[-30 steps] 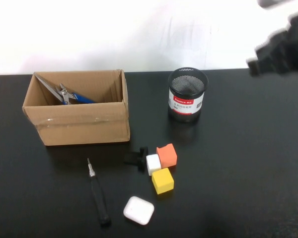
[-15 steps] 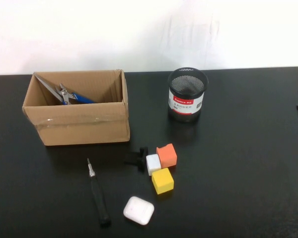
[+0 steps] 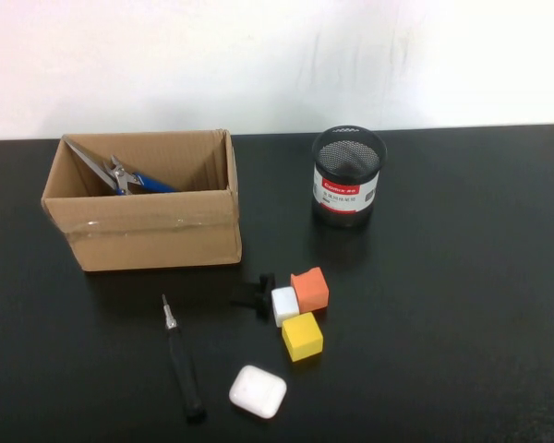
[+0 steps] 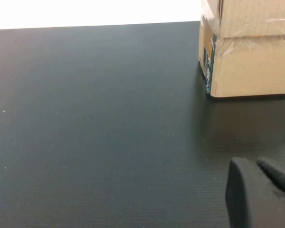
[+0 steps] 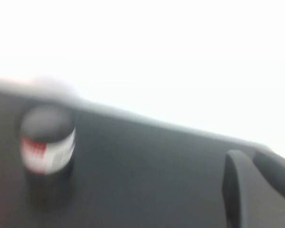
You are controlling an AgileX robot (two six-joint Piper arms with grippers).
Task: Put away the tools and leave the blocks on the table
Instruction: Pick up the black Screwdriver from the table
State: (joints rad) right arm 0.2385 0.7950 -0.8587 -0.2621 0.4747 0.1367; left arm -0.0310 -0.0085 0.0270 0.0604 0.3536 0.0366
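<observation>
The table (image 3: 462,305) is matt black, the box (image 3: 148,235) plain brown cardboard with glossy tape, the cup (image 3: 348,175) black metal mesh, the case (image 3: 258,391) smooth white plastic, the screwdriver (image 3: 182,358) black-handled, metal-tipped.

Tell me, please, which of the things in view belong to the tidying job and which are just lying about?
Part of the job:
- screwdriver, on the table
- scissors and blue-handled pliers, in the cardboard box
- orange block, white block, yellow block
- left gripper near the box; right gripper; both shut

Lying about:
- mesh pen cup
- white case
- black knob
</observation>
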